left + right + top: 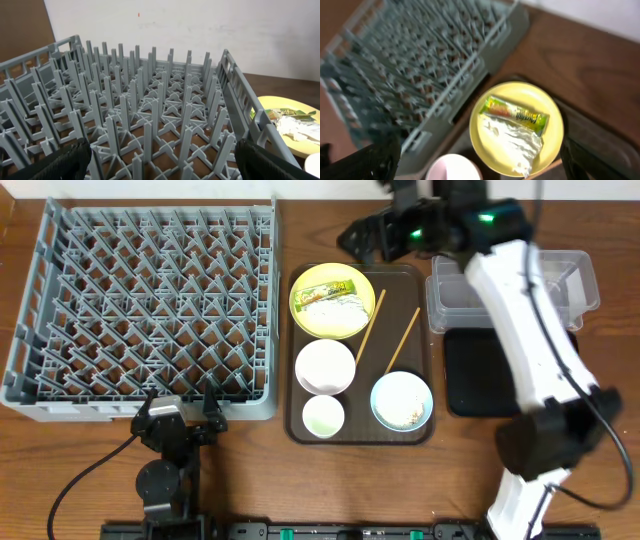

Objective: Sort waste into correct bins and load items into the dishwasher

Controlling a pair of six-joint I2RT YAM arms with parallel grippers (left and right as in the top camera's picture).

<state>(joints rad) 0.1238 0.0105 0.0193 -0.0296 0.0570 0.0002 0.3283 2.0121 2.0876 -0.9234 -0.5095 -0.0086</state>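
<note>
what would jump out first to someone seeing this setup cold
The big grey dish rack fills the left side, and its pegs hold nothing. Next comes the yellow plate at the far end of the brown serving tray, carrying a green-and-yellow wrapper and crumpled white paper. The right gripper hangs open just beyond it.

2 bowls (pixel 324 366) (pixel 401 400), 2 chopstix (pixel 370 325) (pixel 403 340), 1 plate (pixel 301 300), 1 cup (pixel 323 416), 1 rack (pixel 140 300)
</note>
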